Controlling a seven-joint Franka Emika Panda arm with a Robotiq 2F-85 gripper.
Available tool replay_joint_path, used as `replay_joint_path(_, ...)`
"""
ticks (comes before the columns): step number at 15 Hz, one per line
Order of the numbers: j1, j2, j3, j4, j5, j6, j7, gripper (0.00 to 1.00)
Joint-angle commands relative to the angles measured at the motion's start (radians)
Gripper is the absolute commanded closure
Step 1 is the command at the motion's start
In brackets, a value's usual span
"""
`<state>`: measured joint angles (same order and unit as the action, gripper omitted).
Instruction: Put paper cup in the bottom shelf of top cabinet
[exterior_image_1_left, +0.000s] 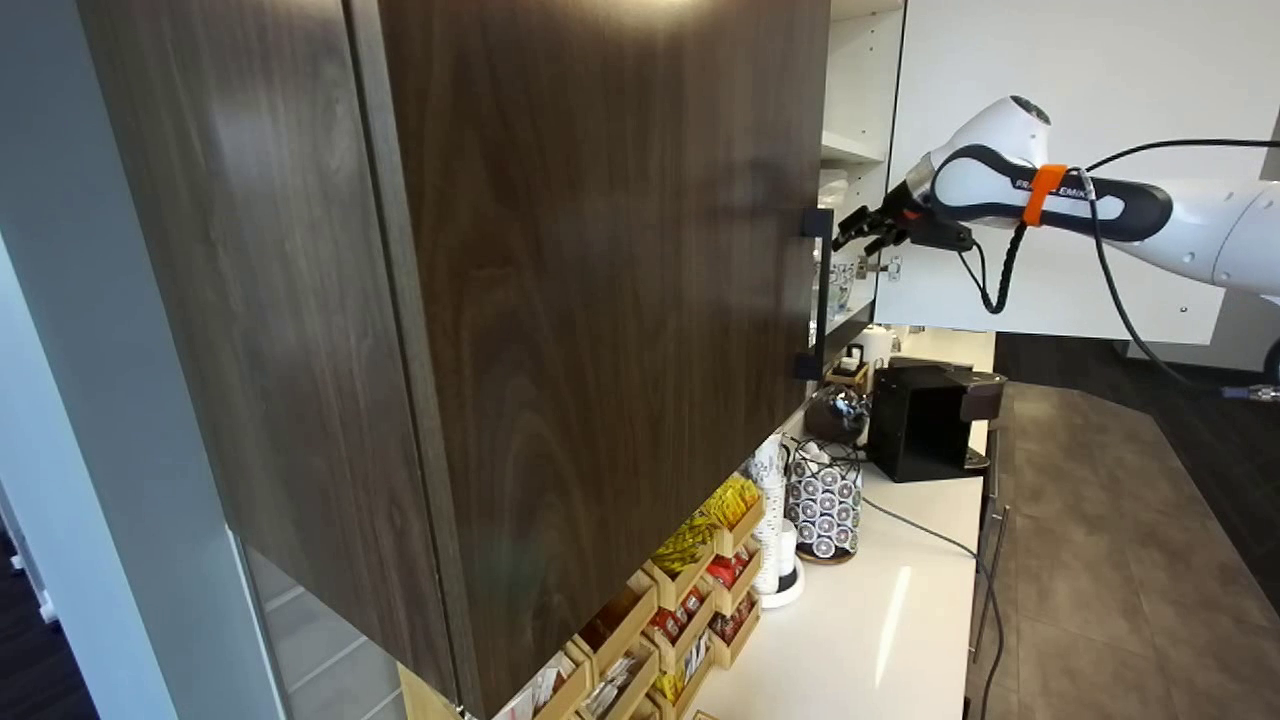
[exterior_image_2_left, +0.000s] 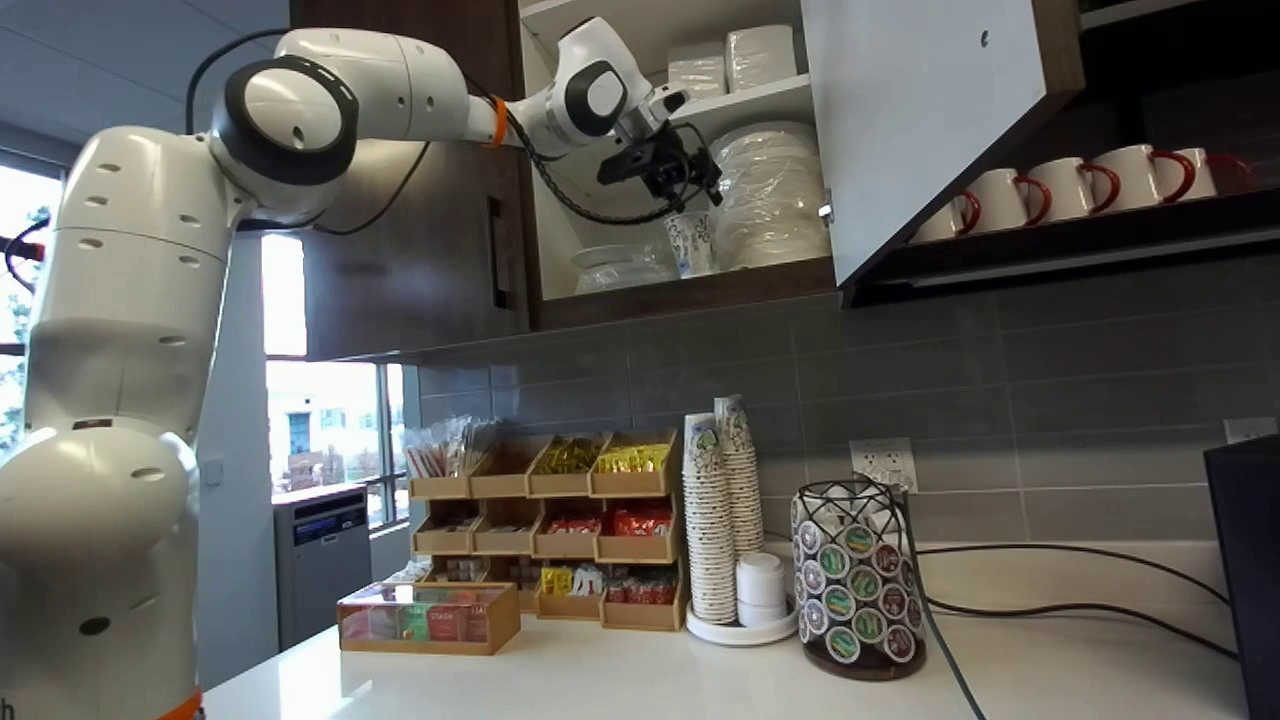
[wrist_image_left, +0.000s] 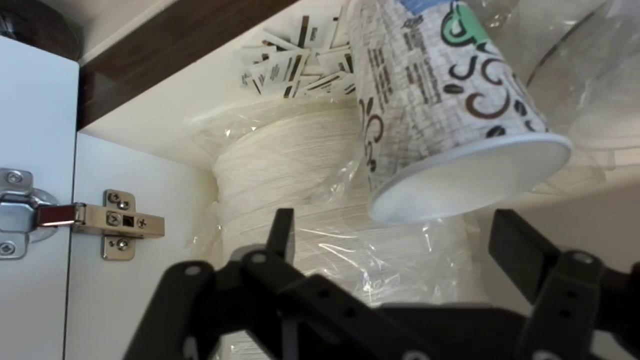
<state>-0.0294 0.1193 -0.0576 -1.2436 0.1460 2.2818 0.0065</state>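
Observation:
The paper cup (exterior_image_2_left: 690, 243) stands upright on the bottom shelf of the top cabinet (exterior_image_2_left: 640, 316). It is white with a brown, black and green coffee print. In the wrist view the cup (wrist_image_left: 440, 90) shows its open white mouth towards me. It also shows partly in an exterior view (exterior_image_1_left: 842, 288) behind the dark door. My gripper (wrist_image_left: 395, 225) is open, with nothing between its fingers, just off the cup's rim and apart from it. In both exterior views the gripper (exterior_image_1_left: 856, 242) (exterior_image_2_left: 698, 198) is at the cabinet opening, above the cup.
Plastic-wrapped plates (exterior_image_2_left: 770, 195) stand right beside the cup, and wrapped bowls (exterior_image_2_left: 622, 268) on its other side. Small packets (wrist_image_left: 300, 62) lie on the shelf. An open cabinet door (exterior_image_2_left: 920, 110) stands at one side, a closed dark door (exterior_image_1_left: 610, 300) at the other. An upper shelf (exterior_image_2_left: 755, 102) is overhead.

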Motion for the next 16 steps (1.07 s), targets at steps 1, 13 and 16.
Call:
replay_joint_path(1, 0.006, -0.109, 0.002, -0.104, -0.041, -0.011, -0.052, 0.0)
replay_joint_path(13, 0.03, -0.503, 0.027, -0.5, -0.086, -0.077, -0.261, 0.0)
replay_joint_path(16, 0.039, -0.47, 0.019, -0.451, -0.08, -0.074, -0.246, 0.0)
